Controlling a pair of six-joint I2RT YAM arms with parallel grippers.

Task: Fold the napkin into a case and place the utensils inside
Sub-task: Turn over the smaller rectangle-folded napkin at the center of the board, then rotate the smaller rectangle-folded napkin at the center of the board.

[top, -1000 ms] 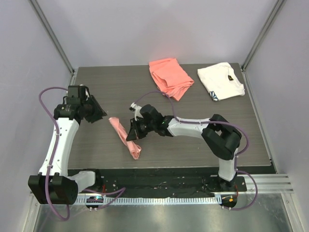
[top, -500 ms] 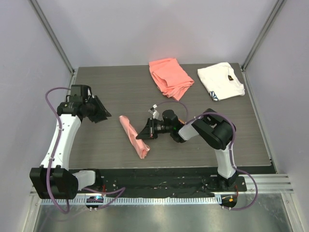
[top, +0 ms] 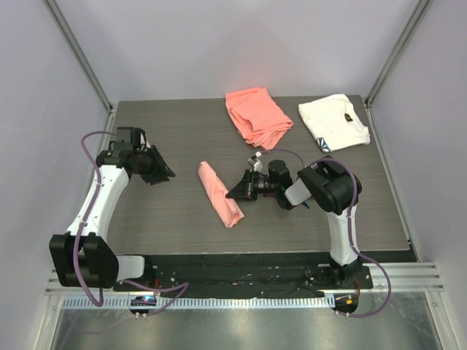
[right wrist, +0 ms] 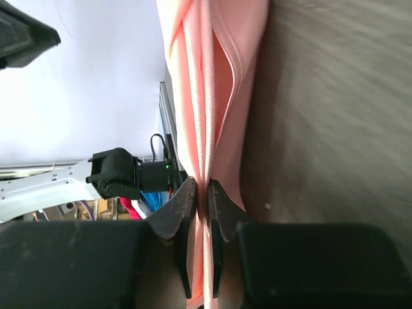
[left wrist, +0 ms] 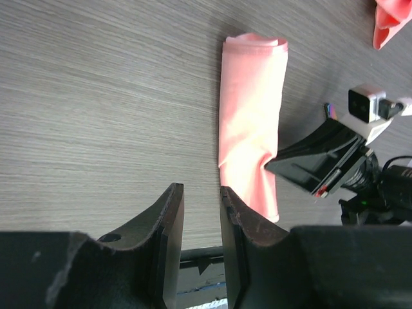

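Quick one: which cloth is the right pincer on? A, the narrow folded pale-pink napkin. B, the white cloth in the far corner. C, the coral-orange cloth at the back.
A: the wrist view shows the right pincer closed on a fold of the pale-pink napkin, which lies mid-table.

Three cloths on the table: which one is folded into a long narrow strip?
The pale-pink napkin mid-table, by the right gripper. The coral-orange cloth and the white cloth at the far edge are broader, looser folds.
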